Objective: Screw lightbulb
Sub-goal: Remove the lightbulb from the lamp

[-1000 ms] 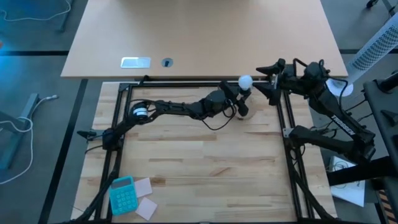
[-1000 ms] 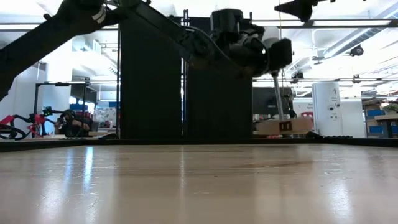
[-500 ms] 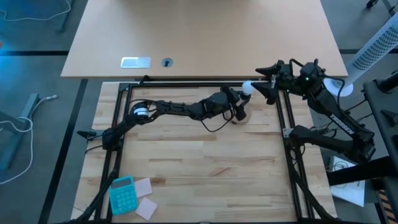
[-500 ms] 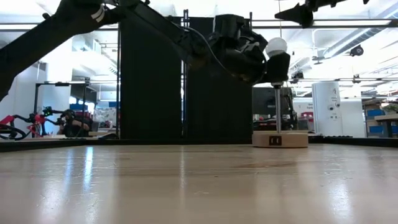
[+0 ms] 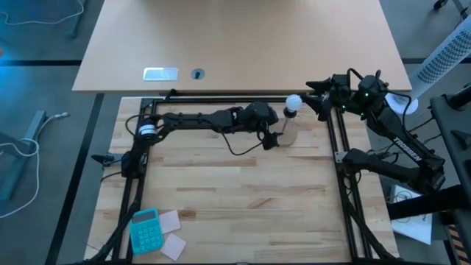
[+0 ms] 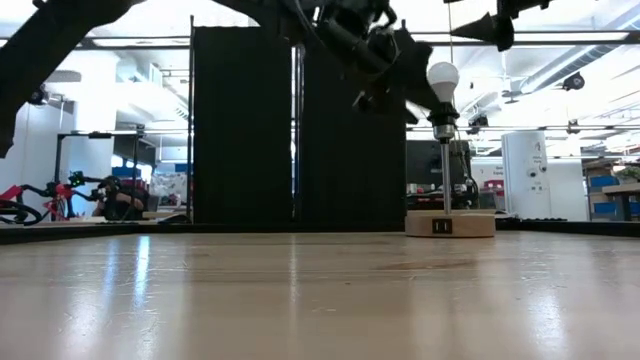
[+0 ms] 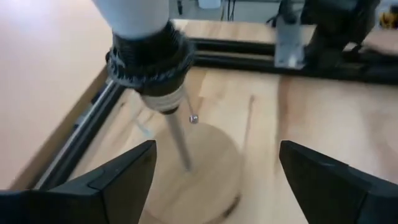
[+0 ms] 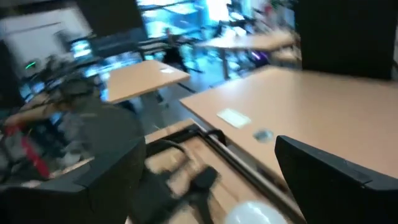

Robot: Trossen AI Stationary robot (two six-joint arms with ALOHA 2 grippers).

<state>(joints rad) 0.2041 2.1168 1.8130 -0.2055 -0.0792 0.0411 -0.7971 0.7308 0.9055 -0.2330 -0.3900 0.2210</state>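
Lightbulb (image 6: 442, 77) seated in the black socket (image 7: 151, 60) atop the thin post of the wooden disc stand (image 6: 450, 223), free of both grippers. Left gripper (image 5: 271, 138) just beside the stand, fingers spread wide and gripping nothing. Right gripper (image 5: 316, 102) waiting close on the bulb's far side, also spread (nothing between its fingers).

Risks, as a judgement: threads perhaps only partly caught, so bulb loose or tilted; a careless swing of either arm enough to knock the light stand over.

Underneath, pale wood plank tabletop (image 5: 243, 199) inside a black frame; beyond, desks, dark panels, a bright workshop.
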